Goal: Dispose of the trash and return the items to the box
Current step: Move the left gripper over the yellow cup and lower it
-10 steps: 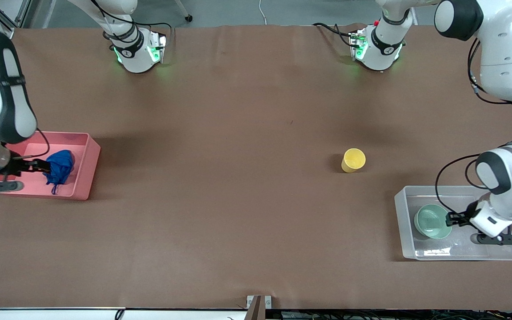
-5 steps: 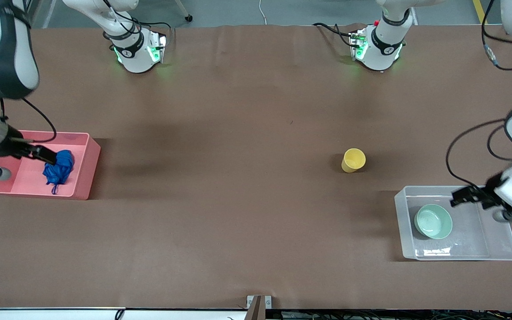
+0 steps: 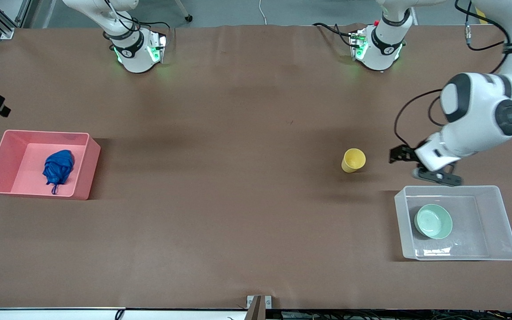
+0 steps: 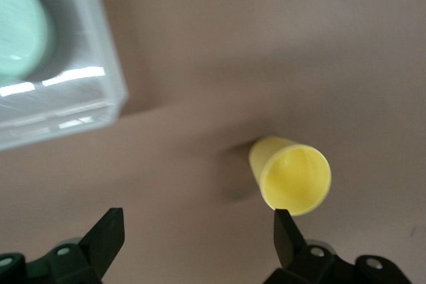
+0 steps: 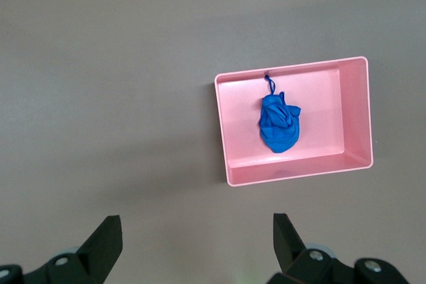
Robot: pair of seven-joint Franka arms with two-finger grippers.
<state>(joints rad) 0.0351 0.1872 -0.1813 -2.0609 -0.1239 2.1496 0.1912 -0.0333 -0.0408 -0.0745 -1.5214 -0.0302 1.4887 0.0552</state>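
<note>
Tbl [image 3: 238, 200]: bowl [image 3: 433, 221] in box [image 3: 502, 209].

Left gripper [image 3: 397, 155] hangs well above the table with fingers spread; right gripper [image 5: 198, 247] is raised high, fingers spread

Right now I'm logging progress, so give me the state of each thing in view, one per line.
blue cloth wad: lying in the pink bin, released.
pink bin: open, holding the wad.
mint-green bowl: upright in the clear box.
clear box: open, holding only the bowl.
yellow cup: standing upright on the table, outside the box.
left gripper: open, empty, over the table beside the cup.
right gripper: open, empty, high over the table.
</note>
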